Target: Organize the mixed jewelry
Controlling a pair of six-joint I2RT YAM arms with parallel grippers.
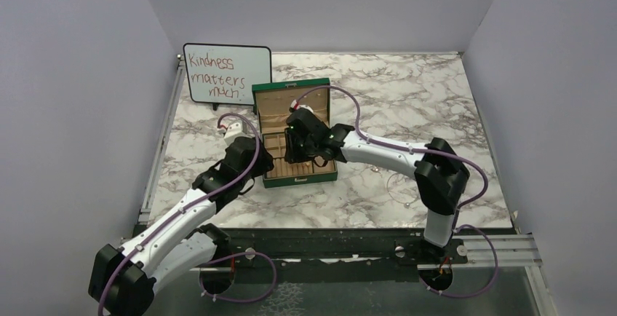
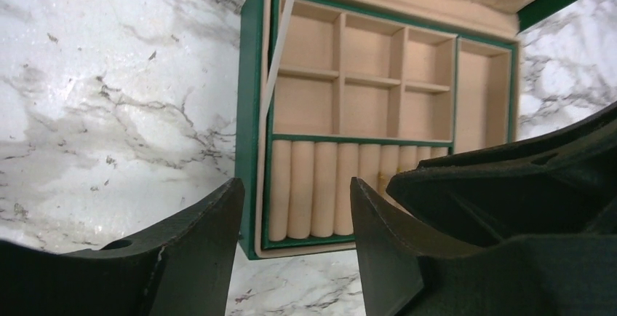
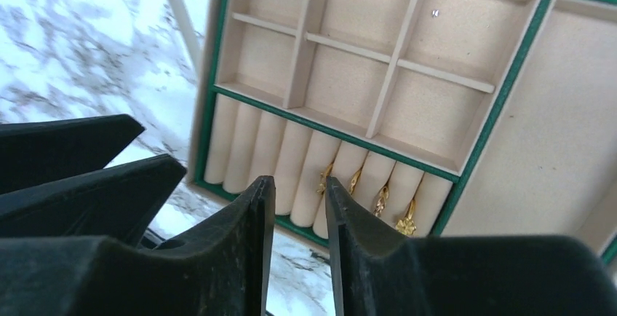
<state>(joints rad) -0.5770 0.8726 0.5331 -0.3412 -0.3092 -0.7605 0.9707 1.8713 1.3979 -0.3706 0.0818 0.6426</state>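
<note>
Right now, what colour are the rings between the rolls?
Gold; the rings show best in the right wrist view.

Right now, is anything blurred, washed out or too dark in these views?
Top external: evenly lit, whiteboard writing legible. Left wrist: marble table washed out at left, box sharp. Right wrist: gold rings crisp, gripper fingers dark and featureless.

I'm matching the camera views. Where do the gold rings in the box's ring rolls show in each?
Right wrist: gold rings in the ring rolls, lower centre.
Left wrist: only a gold glint between rolls, right of centre.
Top external: a gold spot just below the right gripper, the rest hidden.
Shared landmark: green box with its six-square grid.
</note>
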